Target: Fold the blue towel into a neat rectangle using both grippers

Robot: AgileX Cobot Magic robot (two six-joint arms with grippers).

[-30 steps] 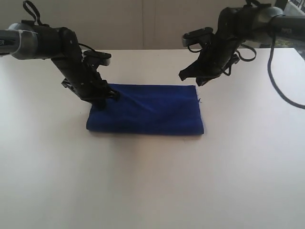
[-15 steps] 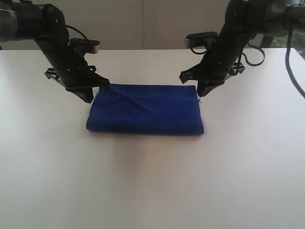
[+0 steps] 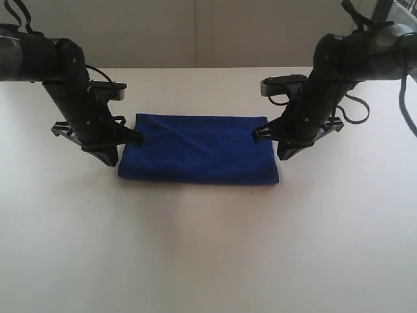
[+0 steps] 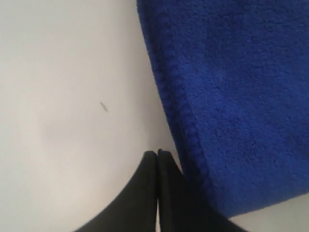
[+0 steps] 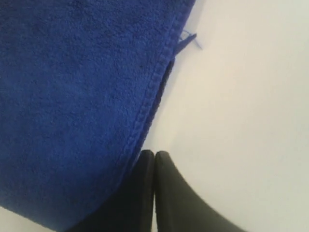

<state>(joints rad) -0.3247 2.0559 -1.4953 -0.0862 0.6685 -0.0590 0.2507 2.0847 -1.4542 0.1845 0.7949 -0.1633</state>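
Observation:
The blue towel lies folded into a flat rectangle on the white table. My left gripper is low at the towel's left short edge, jaws shut with nothing between them; its wrist view shows the closed tips on bare table just beside the towel's hem. My right gripper sits at the right short edge, also shut and empty. In the right wrist view the closed tips rest next to the stitched hem. No white label shows.
A loose blue thread sticks out from the towel's corner. A pale wall runs behind the table's far edge. Cables hang from the right arm.
Both arms came toward the near side, from the towel's far corners to the middle of its short edges. The towel's far left corner, hidden behind the left gripper before, now shows, lying flat.

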